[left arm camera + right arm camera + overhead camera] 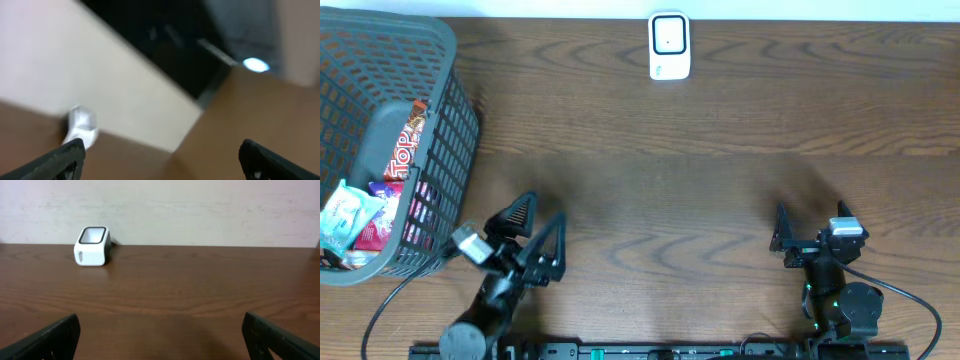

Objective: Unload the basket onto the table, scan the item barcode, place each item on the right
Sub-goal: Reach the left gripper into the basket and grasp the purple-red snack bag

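Overhead: my left tool [542, 212] at 7 o'clock and my right tool [810, 215] at 5 o'clock both gape wide, empty. The scanner [669, 46] stands at 12 o'clock on the tabletop [720, 180]. The snack packets [405, 150] lie in the basket [448, 70] at 9 o'clock.
Left wrist: blurred, with the fingers spread.
Right wrist: the scanner is at 11 o'clock, and nothing is gripped.
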Controlling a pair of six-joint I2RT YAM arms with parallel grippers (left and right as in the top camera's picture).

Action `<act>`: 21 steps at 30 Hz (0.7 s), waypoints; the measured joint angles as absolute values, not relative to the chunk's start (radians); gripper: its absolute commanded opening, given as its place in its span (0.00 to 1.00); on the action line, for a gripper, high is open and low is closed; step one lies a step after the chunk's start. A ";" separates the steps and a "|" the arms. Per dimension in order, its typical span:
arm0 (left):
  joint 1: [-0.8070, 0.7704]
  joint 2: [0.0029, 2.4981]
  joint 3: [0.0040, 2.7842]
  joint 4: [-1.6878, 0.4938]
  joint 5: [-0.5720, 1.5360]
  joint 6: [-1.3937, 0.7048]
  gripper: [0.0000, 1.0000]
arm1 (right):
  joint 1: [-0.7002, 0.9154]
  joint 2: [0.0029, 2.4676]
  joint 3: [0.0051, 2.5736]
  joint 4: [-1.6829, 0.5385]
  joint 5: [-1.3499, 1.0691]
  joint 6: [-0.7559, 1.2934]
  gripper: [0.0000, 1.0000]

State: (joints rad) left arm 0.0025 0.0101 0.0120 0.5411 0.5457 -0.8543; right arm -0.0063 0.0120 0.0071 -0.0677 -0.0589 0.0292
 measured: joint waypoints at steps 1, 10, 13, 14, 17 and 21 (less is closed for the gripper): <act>0.002 0.010 0.016 0.553 0.548 -0.872 0.98 | -0.006 0.012 0.007 -0.068 -0.059 0.029 0.99; 0.002 0.141 0.364 0.316 0.545 -0.863 0.98 | -0.006 0.012 0.007 -0.068 -0.059 0.029 0.99; 0.001 0.366 0.672 -0.140 0.517 -0.694 0.98 | -0.006 0.013 0.007 -0.068 -0.059 0.029 0.99; 0.001 0.447 0.767 -0.280 0.504 -0.634 0.98 | -0.006 0.012 0.007 -0.068 -0.058 0.029 0.99; 0.002 0.755 1.098 -0.598 0.470 -0.439 0.98 | -0.006 0.012 0.007 -0.067 -0.058 0.029 0.99; 0.001 1.003 1.379 -0.701 0.405 -0.244 0.98 | -0.006 0.012 0.007 -0.067 -0.059 0.029 0.99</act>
